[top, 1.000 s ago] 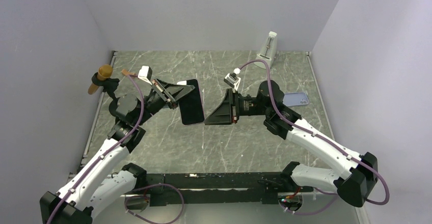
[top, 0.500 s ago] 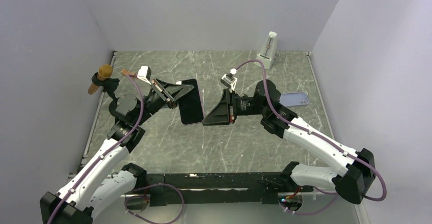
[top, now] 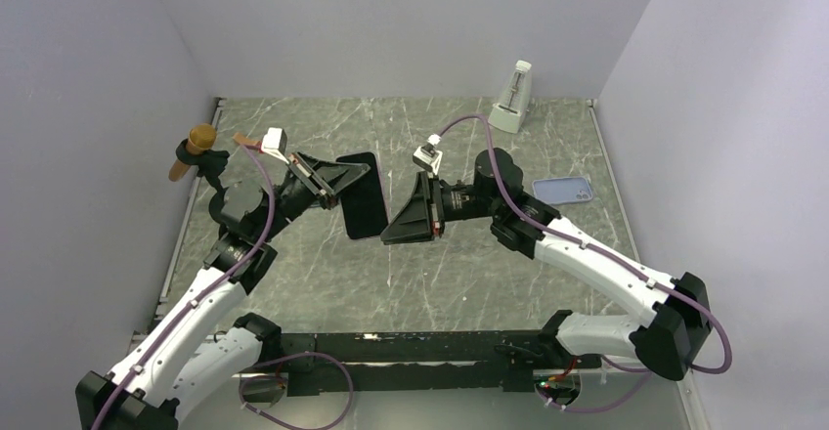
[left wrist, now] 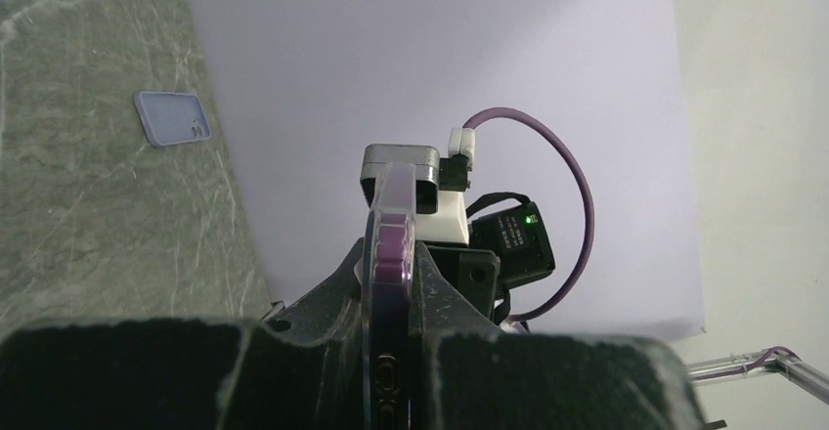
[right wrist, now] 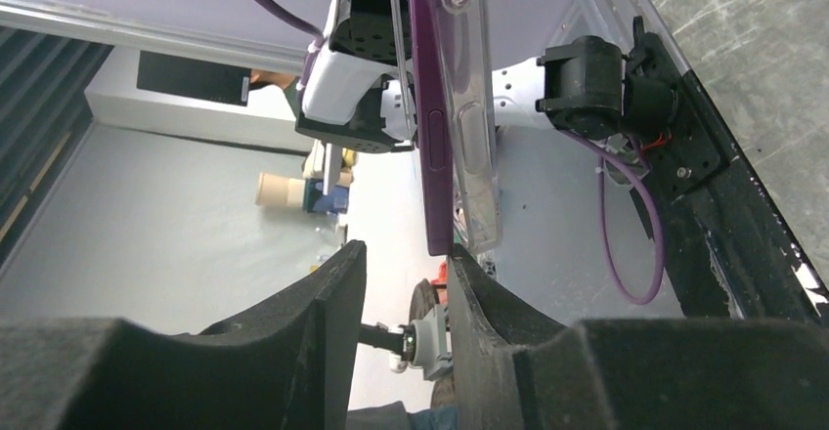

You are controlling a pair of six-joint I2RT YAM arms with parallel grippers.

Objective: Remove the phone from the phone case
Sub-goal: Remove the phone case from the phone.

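My left gripper (top: 337, 184) is shut on a phone (top: 362, 195) with a dark screen and a purple edge, and holds it above the table's middle. In the right wrist view a clear shell (right wrist: 474, 107) runs along the phone (right wrist: 430, 98). My right gripper (top: 391, 227) is open, and the phone's free end lies between its jaws, close to one finger (right wrist: 489, 322). In the left wrist view the phone (left wrist: 391, 274) stands edge-on between my fingers. A pale lavender phone case (top: 567, 190) lies flat on the table at the right, apart from both grippers, and also shows in the left wrist view (left wrist: 172, 117).
A white metronome-like object (top: 511, 98) stands at the back right. A brown wooden piece on a black holder (top: 193, 149) is at the left wall. Walls enclose the marble table (top: 430, 283) on three sides.
My right gripper has moved left, up to the phone's free end. The left gripper and the phone have shifted slightly left.
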